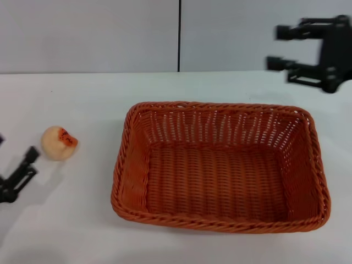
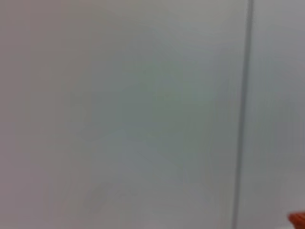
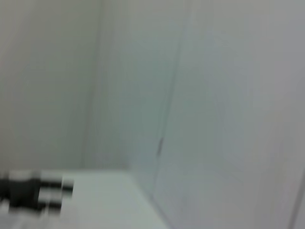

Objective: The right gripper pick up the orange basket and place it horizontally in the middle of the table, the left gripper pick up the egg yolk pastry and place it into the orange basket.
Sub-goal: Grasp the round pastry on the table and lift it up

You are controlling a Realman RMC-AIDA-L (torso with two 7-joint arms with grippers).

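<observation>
The orange basket (image 1: 220, 165) lies flat on the white table (image 1: 82, 99), long side across, its hollow empty. The egg yolk pastry (image 1: 59, 142) rests on the table far to the basket's left, orange patch facing right. My left gripper (image 1: 16, 146) sits low at the left edge, just left of the pastry and apart from it; its fingers are spread and one fingertip (image 1: 31, 155) points toward the pastry. My right gripper (image 1: 279, 48) hangs open and empty in the air beyond the basket's far right corner.
A grey wall with a dark vertical seam (image 1: 179, 36) stands behind the table. The left wrist view shows the wall and a sliver of something orange (image 2: 298, 219) at one corner. A blurred black-and-white object (image 3: 33, 191) shows in the right wrist view.
</observation>
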